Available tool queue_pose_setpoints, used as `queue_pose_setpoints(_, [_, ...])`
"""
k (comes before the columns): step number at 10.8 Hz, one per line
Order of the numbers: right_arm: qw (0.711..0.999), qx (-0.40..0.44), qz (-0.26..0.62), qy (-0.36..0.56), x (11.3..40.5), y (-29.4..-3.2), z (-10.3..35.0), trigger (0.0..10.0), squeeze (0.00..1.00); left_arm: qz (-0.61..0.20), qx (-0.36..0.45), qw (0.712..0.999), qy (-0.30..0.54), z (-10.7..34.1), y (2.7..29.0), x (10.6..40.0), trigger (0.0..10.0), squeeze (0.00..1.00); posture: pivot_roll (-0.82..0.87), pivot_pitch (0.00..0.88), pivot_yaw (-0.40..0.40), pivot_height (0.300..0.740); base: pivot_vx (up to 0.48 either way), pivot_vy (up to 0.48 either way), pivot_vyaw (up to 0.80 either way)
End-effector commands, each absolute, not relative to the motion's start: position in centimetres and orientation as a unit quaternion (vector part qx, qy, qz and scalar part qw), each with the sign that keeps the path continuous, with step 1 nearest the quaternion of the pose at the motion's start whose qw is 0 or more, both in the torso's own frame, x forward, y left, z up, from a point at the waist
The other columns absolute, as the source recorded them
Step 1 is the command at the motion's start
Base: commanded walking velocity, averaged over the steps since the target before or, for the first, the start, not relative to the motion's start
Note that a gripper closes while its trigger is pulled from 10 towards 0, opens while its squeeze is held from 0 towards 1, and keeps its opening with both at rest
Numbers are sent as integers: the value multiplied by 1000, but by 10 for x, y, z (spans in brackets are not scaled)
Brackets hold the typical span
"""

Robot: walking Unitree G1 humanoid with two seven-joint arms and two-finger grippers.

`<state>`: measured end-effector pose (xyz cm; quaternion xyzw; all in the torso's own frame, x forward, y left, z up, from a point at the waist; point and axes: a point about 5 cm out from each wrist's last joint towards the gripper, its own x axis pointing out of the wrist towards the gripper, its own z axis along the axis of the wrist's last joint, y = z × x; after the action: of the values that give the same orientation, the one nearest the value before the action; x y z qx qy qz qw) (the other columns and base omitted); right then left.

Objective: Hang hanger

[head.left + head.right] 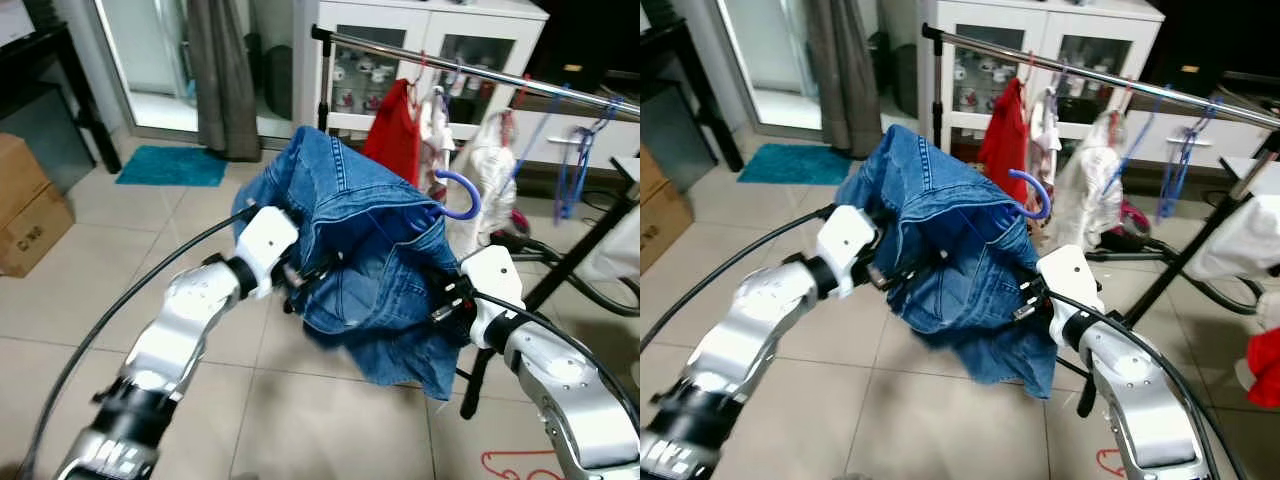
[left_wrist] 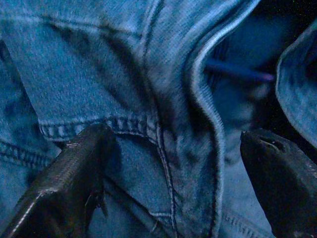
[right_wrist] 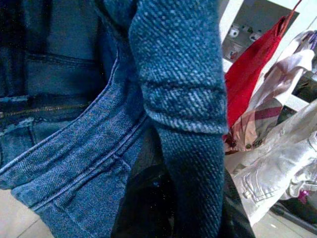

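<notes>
- I hold a pair of blue jeans (image 1: 350,250) up between my two arms, in front of a metal clothes rail (image 1: 470,68).
- The jeans hang on a hanger; its blue hook (image 1: 458,195) sticks out at the top of the denim, below the rail and not on it.
- My left fingers (image 2: 79,173) are spread apart with denim seams lying between them; the pads do not pinch the cloth.
- My left gripper (image 1: 300,280) sits at the left edge of the jeans, pressed into the folds.
- My right gripper (image 1: 445,300) is at the right edge of the jeans. A fold of denim drapes over its fingers in the right wrist view, so I cannot tell whether they are clenched or released.
- On the rail behind hang a red garment (image 1: 395,130), a pale garment (image 1: 490,170) and some empty blue hangers (image 1: 575,160).
- A white cabinet (image 1: 420,50) stands behind the rail, a teal mat (image 1: 172,166) lies on the tiled floor (image 1: 150,250), and a cardboard box (image 1: 25,205) sits at far left.
</notes>
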<state>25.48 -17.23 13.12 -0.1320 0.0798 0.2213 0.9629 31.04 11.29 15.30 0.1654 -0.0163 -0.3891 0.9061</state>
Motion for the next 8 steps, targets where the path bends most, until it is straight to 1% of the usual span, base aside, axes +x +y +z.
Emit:
queue_pose_setpoints(1, [963,-134,229,51,255,-169,141,10000,0,-399,158,903,-35,159,109,314,10000,0,7,0,-30,740,0,0,0])
queue_pose_setpoints(2, [964,-129,228,49,254,-166,141,10000,0,-391,169,904,-40,158,106,319,10000,0,5,0,-37,740,0,0,0])
queue_pose_setpoints(3, [964,-125,228,47,253,-164,141,10000,0,-372,168,912,-52,161,104,324,3294,0,5,0,-35,740,0,0,0])
queue_pose_setpoints(4, [965,-121,229,47,252,-160,139,10000,0,-357,161,918,-65,164,102,327,0,0,3,0,-32,740,0,0,0])
queue_pose_setpoints(8, [968,-122,212,52,251,-164,136,10000,0,-331,171,925,-76,166,110,329,0,0,11,0,-29,740,0,0,0])
